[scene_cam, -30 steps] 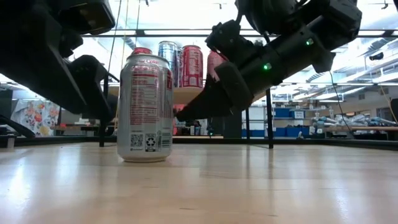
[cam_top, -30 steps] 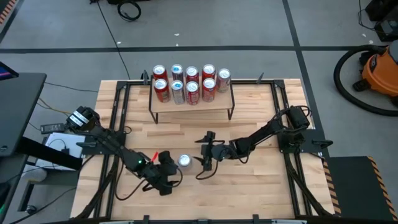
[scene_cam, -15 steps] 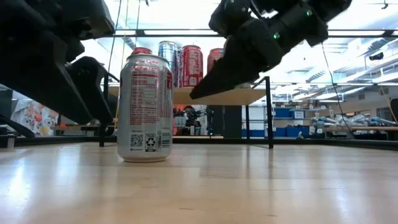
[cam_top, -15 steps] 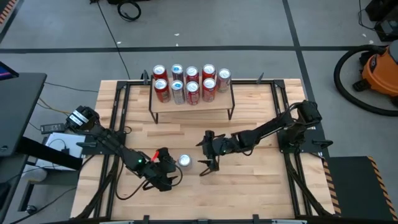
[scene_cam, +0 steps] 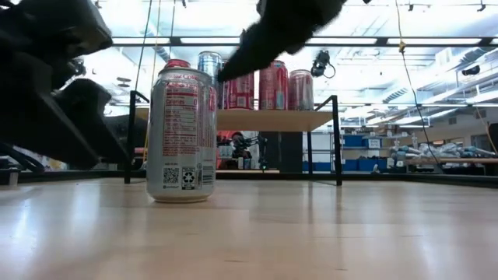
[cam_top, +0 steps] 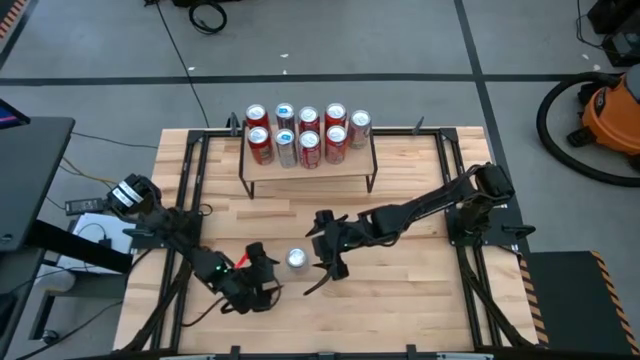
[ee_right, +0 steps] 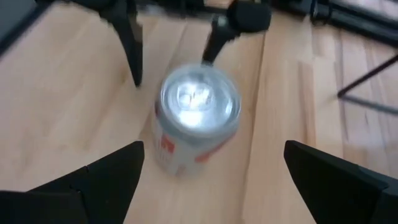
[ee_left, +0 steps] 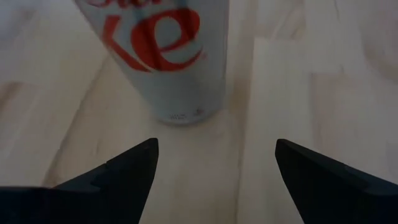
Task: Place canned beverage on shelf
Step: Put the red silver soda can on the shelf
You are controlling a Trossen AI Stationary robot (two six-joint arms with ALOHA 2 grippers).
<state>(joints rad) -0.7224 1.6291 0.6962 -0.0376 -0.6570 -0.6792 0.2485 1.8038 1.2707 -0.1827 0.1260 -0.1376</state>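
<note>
A silver can with red lettering (cam_top: 296,259) stands upright on its base on the wooden tabletop; it also shows in the low view (scene_cam: 182,134). My left gripper (cam_top: 266,272) is open beside the can on its left, fingers (ee_left: 134,163) short of it. My right gripper (cam_top: 318,262) is open just right of the can and above it, looking down on its top (ee_right: 199,99). The shelf (cam_top: 308,166) stands at the far middle with several red and silver cans (cam_top: 305,132) on its top board.
Black metal rails (cam_top: 180,250) run along the table's left and right sides. The shelf's thin black legs (scene_cam: 336,140) stand behind the can. Bare wood (cam_top: 400,290) lies toward the near right of the table.
My right gripper has risen above the can's top and tipped downward. My left gripper has drawn back a little from the can toward the near left. The can has stayed in place.
</note>
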